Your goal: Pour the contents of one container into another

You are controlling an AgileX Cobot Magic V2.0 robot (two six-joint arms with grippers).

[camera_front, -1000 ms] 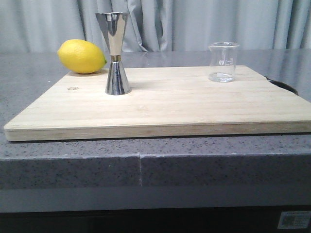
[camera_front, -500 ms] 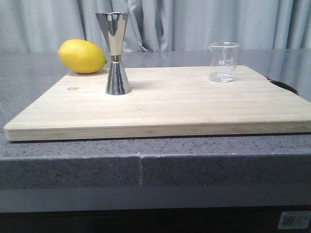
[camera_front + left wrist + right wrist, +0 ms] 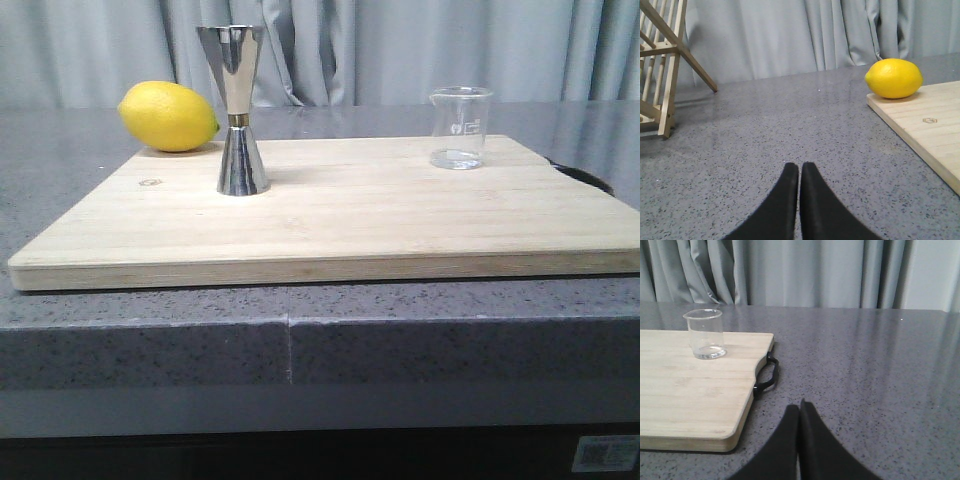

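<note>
A small clear glass beaker (image 3: 460,128) stands upright at the back right of the wooden cutting board (image 3: 340,215); the right wrist view shows the beaker (image 3: 704,333) too. The tall steel jigger (image 3: 238,110) with a gold waist stands upright on the board's left part. Neither arm shows in the front view. My left gripper (image 3: 799,167) is shut and empty over the grey counter, left of the board. My right gripper (image 3: 799,407) is shut and empty over the counter, right of the board, well short of the beaker.
A yellow lemon (image 3: 168,116) lies at the board's back left corner, close behind the jigger. A black handle (image 3: 766,376) sticks out of the board's right edge. A wooden rack (image 3: 662,70) stands on the counter (image 3: 150,330) far to the left. Grey curtains hang behind.
</note>
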